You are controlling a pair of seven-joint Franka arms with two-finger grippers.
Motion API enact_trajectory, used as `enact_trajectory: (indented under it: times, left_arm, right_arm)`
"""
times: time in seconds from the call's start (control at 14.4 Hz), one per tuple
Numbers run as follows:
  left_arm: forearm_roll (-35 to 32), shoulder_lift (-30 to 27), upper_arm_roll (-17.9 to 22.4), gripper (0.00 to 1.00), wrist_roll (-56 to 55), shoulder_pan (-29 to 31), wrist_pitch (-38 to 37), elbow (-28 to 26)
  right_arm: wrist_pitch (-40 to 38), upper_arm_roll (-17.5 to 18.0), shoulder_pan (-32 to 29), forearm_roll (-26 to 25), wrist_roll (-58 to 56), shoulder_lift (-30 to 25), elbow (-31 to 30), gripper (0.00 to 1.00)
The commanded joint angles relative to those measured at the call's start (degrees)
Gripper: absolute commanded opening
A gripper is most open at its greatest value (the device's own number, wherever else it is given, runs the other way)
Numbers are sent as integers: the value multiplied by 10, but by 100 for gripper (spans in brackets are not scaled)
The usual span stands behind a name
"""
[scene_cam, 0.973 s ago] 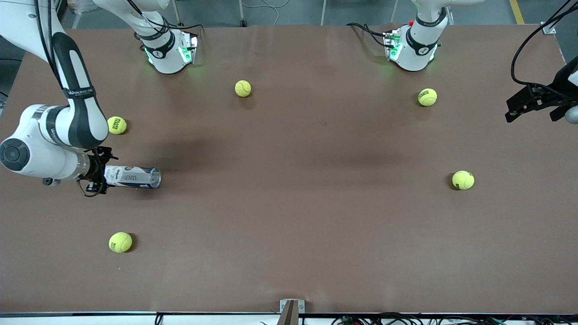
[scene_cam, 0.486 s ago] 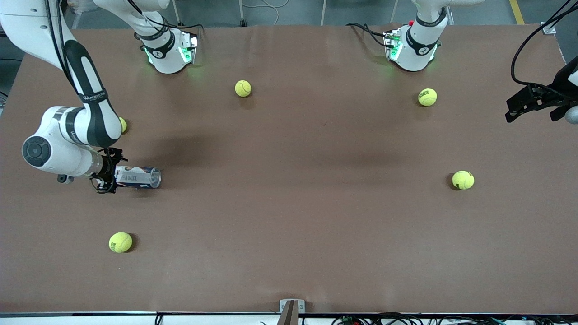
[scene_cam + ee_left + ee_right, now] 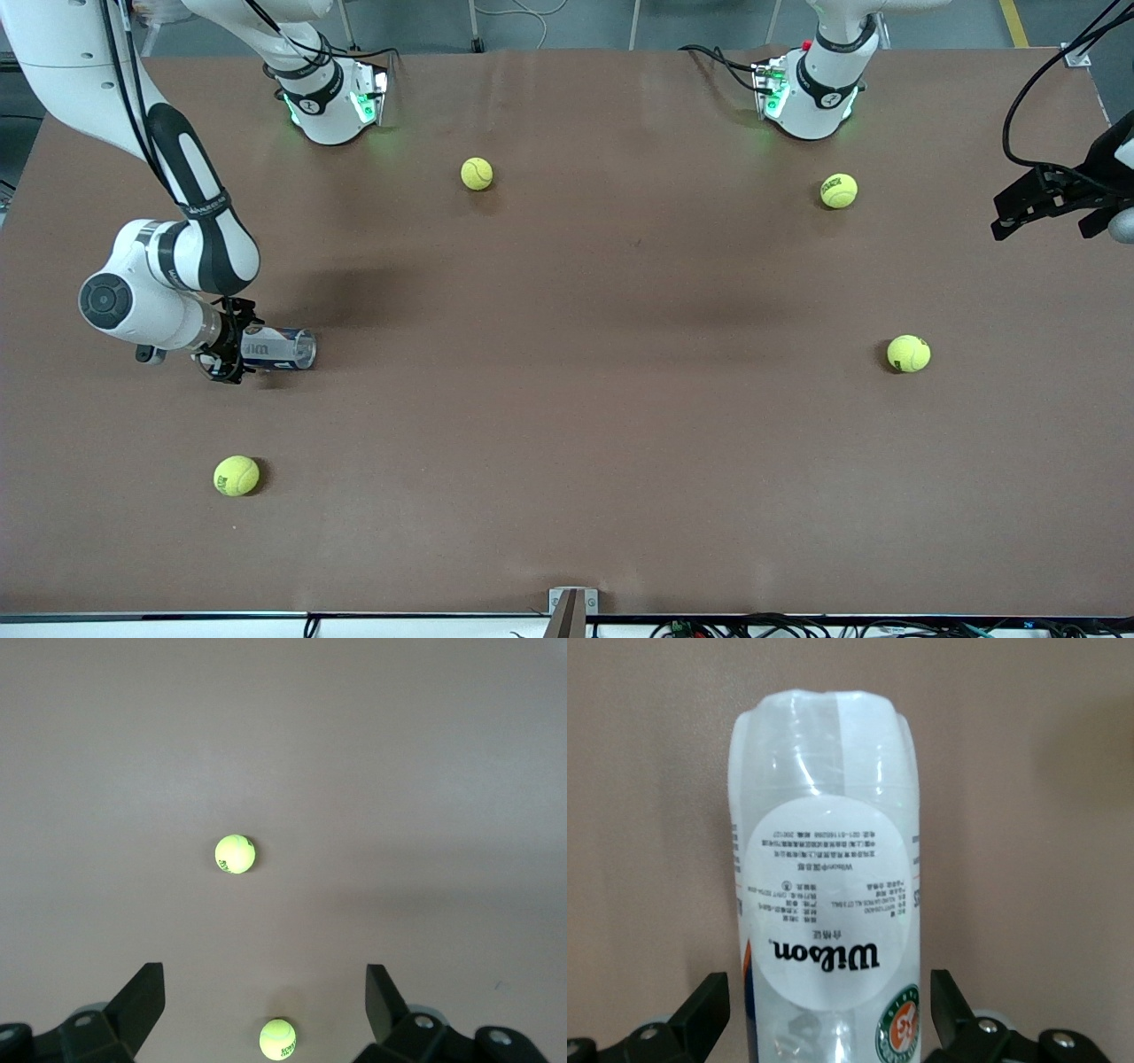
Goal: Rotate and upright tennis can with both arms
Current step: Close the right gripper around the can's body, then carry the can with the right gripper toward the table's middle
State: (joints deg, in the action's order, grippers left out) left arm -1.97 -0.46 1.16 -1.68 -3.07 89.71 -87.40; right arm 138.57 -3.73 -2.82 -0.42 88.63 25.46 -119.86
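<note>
- At the middle left of the front view, the right gripper [image 3: 232, 352] is set low at one end of the tennis can [image 3: 279, 348], its fingers spread to either side of the tube and not closed on it.
- In the right wrist view, the tennis can [image 3: 826, 877] is seen lying lengthwise between the two black fingertips [image 3: 702, 1008], with a gap on each side; a white Wilson sticker is turned upward.
- The can is lying on its side on the brown table [image 3: 567, 443], toward the right arm's end.
- At the upper right edge of the front view, the left gripper [image 3: 1019, 213] is held open above the table's end, waiting.
- Tennis balls are scattered about: one [image 3: 236, 476] is nearer the front camera than the can, another [image 3: 477, 174] lies near the right arm's base.
</note>
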Motion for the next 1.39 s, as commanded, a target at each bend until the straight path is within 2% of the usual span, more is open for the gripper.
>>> enact_trajectory:
  times: [0.0, 0.14, 0.35, 0.63, 0.83, 1.11, 1.32]
  left_arm:
    - [7, 3, 1, 100, 9, 2, -4, 7]
    - [7, 3, 1, 100, 9, 2, -4, 8]
    - [7, 2, 1, 100, 9, 2, -4, 8]
    - [7, 3, 1, 100, 9, 2, -4, 8]
    - [7, 2, 1, 100, 9, 2, -4, 8]
    - [7, 3, 1, 100, 9, 2, -4, 8]
    - [7, 2, 1, 100, 9, 2, -4, 7]
  right_arm:
    - [12, 2, 1, 6, 7, -1, -12, 96]
    - [7, 2, 7, 6, 7, -1, -11, 88]
    - [8, 2, 11, 6, 6, 5, -11, 84]
    - [0, 3, 19, 6, -1, 6, -11, 73]
    - [-46, 3, 21, 6, -20, -2, 6, 69]
    - [-155, 14, 28, 8, -18, -12, 66, 67]
    - [-216, 29, 31, 37, -14, -23, 103, 67]
